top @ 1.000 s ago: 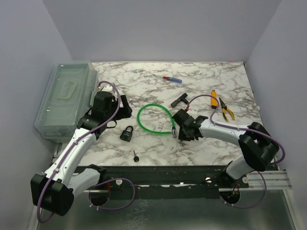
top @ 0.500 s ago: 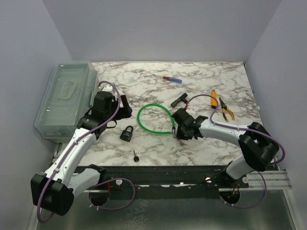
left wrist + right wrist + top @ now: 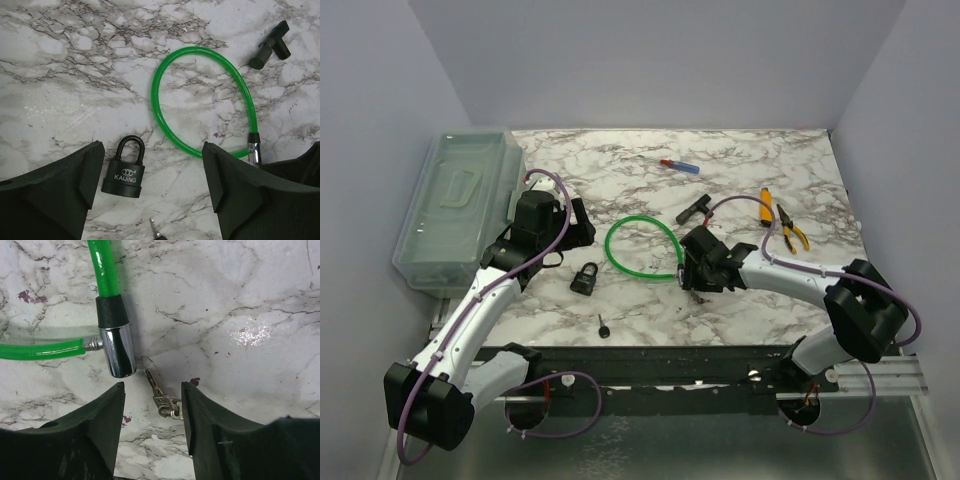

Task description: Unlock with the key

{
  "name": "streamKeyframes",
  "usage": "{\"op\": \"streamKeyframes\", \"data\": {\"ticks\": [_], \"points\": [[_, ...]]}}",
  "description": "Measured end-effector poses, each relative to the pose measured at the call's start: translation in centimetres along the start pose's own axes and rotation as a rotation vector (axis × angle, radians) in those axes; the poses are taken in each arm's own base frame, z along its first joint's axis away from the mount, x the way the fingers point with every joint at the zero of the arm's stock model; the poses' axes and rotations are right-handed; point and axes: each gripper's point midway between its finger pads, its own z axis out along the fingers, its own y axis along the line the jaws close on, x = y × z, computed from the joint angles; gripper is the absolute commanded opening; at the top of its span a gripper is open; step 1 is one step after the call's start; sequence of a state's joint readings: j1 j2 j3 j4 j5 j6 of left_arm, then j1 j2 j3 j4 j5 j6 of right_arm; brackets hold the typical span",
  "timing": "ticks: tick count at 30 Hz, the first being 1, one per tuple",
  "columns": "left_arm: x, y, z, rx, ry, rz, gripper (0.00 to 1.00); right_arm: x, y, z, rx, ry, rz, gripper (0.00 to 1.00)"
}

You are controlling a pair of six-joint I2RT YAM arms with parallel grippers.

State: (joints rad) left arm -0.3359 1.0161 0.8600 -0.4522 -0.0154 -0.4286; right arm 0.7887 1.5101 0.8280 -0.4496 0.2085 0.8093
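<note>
A small silver key on a ring (image 3: 162,396) lies flat on the marble, just past the chrome end (image 3: 116,351) of the green cable lock (image 3: 638,245). My right gripper (image 3: 152,390) stands open around the key, its fingers on either side and not pinching it; in the top view the right gripper (image 3: 692,282) is low over the table. A black padlock (image 3: 124,172) lies shackle-closed on the table, well below my raised open left gripper (image 3: 152,155). A black-headed key (image 3: 604,327) lies nearer the front edge, its tip (image 3: 154,229) showing below the padlock.
A clear plastic box (image 3: 455,205) stands at the left edge. A black T-shaped tool (image 3: 697,208), a red-and-blue screwdriver (image 3: 680,165), an orange-handled tool (image 3: 766,205) and yellow pliers (image 3: 791,228) lie at the back right.
My right gripper went from shut to open and the silver key now lies on the table between its fingers. The right arm shifted slightly right. The left arm stayed still.
</note>
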Motion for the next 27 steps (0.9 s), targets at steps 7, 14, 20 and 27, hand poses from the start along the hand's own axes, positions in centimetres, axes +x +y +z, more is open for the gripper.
{"op": "streamKeyframes", "data": {"ticks": [7,14,20,27], "points": [[0.0,0.0,0.0,-0.001,0.001,0.0,0.86,0.1,0.3,-0.4,-0.033,0.009,-0.066,0.47],[0.1,0.0,0.1,-0.002,0.004,0.0,0.86,1.1,0.8,0.3,-0.062,0.056,-0.109,0.37],[0.1,0.1,0.2,-0.003,0.007,0.0,0.86,1.5,1.0,0.6,-0.066,0.068,-0.125,0.41],[0.2,0.1,0.2,-0.004,0.009,0.0,0.86,1.6,0.9,0.5,-0.058,0.074,-0.159,0.47]]}}
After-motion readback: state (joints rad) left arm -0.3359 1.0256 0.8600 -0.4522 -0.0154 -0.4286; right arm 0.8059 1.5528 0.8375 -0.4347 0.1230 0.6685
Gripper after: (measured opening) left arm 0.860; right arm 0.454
